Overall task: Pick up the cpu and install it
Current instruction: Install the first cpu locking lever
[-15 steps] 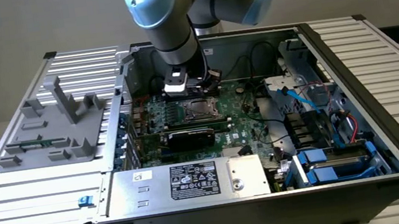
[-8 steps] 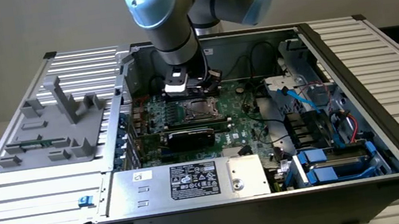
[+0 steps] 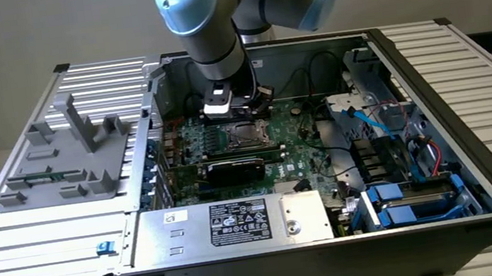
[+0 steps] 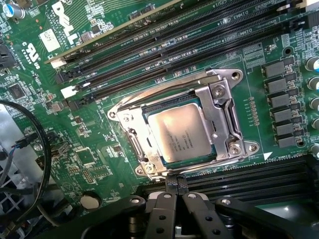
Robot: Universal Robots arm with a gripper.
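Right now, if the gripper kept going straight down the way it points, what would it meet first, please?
Probably the metal socket frame's edge beside the shiny silver square cpu; the shut gripper hangs just over it, though depth is unclear.

A ribbed, silver-grey slatted metal table (image 3: 41,243) carries an open black computer case (image 3: 337,247) directly beneath the arm, and a grey plastic fixture block (image 3: 64,165) well off toward the exterior view's left.
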